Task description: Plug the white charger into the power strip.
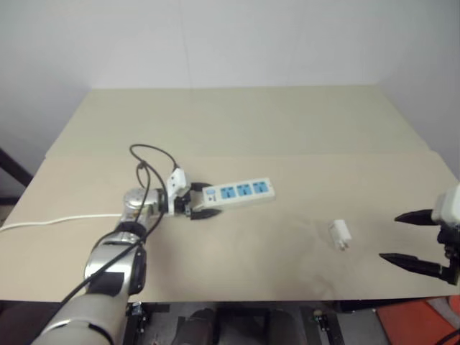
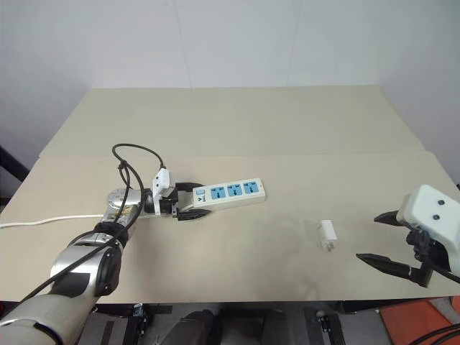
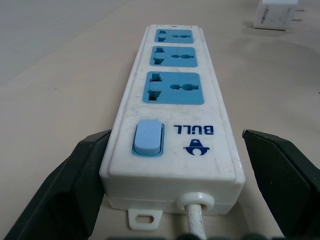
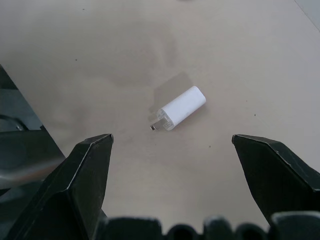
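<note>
While the power strip (image 1: 239, 192) lies flat on the counter (image 1: 287, 136), the left gripper (image 1: 203, 200) straddles its switch end with fingers (image 3: 70, 185) spread wide; one finger sits against the strip's side, the other stands apart, and no grip is closed. The cord (image 1: 50, 221) runs off toward the counter's left edge. The white charger (image 2: 327, 234) lies on its side, well apart to the right. The right gripper (image 2: 392, 241) hovers beyond it, fingers fully open and empty.
</note>
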You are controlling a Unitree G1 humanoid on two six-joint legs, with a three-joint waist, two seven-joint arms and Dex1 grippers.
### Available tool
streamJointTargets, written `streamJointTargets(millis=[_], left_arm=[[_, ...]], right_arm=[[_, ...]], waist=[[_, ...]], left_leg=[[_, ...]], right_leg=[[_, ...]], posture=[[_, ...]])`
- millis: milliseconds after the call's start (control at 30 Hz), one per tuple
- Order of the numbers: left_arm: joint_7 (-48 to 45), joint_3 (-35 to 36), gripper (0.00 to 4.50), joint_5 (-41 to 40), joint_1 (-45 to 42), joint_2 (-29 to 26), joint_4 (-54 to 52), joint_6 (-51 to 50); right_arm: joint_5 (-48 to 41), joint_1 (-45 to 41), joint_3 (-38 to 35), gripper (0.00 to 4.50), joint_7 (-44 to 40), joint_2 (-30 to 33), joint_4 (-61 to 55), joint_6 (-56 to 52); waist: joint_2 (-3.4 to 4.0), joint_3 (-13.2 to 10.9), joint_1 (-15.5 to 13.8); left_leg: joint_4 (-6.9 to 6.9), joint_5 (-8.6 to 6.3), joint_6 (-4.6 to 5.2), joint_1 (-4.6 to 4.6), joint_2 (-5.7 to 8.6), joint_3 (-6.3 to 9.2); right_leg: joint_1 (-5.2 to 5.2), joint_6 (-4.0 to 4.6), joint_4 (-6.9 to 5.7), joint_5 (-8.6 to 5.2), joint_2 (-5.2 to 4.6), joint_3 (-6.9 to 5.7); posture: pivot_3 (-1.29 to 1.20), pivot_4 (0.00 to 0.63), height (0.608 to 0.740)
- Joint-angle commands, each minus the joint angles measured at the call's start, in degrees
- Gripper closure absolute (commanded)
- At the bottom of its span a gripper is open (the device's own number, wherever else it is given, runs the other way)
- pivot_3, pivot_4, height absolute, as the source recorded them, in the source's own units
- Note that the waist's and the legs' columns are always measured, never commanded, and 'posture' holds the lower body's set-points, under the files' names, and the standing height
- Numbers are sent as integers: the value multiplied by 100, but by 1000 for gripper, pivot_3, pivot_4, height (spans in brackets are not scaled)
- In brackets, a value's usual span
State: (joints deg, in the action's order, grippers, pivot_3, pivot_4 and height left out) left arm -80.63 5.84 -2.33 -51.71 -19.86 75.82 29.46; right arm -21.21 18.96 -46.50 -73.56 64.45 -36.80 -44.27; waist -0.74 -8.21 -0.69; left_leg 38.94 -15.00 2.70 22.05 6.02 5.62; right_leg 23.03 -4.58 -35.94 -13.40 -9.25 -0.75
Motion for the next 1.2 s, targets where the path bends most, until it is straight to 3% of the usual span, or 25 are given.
streamJointTargets(millis=[33, 200, 367, 667, 967, 1133, 1200], left_arm=[[-64, 92, 30, -99, 45, 16, -134, 46], [-24, 110, 30, -69, 72, 46, -115, 122], [31, 161, 1220, -81, 86, 83, -95, 149], [238, 206, 1240, -31, 134, 191, -89, 144], [-347, 8, 1240, 50, 12, 129, -211, 203], [-757, -14, 1240, -75, 2, 196, -314, 246], [-918, -52, 1240, -77, 31, 217, -344, 318]], right_arm=[[14, -104, 70, 0, 135, 3, 30, 178], [4, -161, 180, 0, 177, 45, 119, 278], [-9, -127, 101, 0, 96, 58, 133, 323], [12, -48, -13, 0, -25, 46, 110, 378], [-195, -350, 352, 0, 196, 351, 136, -175], [-863, -1543, 1219, 0, 829, 1125, 459, -1832], [-1120, -2717, 1951, 0, 1464, 1117, 771, -2952]], waist=[[0, 0, 1], [0, 0, 1], [0, 1, 0], [0, 1, -14], [0, 1, -6], [1, 2, 2], [1, 1, 13]], left_leg=[[0, 0, 0, -1, 0, 0], [0, 0, 0, -2, 0, 0], [0, 0, 0, -2, 0, 0], [1, -1, 2, -6, 1, 0], [0, 0, 0, -6, 1, 0], [1, -1, 1, -3, 0, 1], [0, -1, 2, 2, 0, 1]], right_leg=[[0, 0, 1, 0, 0, 0], [-1, 0, 1, 0, 0, 0], [-2, 0, 0, 0, 0, 0], [-5, 0, 6, 0, -1, 0], [-5, 0, 4, 0, -1, 0], [-2, 1, 7, 0, -3, -1], [4, 1, 10, 0, -6, -1]], posture=[[0, 150, 740], [0, 150, 740], [0, 150, 740], [0, 150, 740], [0, 150, 740], [0, 150, 740], [0, 150, 740]])
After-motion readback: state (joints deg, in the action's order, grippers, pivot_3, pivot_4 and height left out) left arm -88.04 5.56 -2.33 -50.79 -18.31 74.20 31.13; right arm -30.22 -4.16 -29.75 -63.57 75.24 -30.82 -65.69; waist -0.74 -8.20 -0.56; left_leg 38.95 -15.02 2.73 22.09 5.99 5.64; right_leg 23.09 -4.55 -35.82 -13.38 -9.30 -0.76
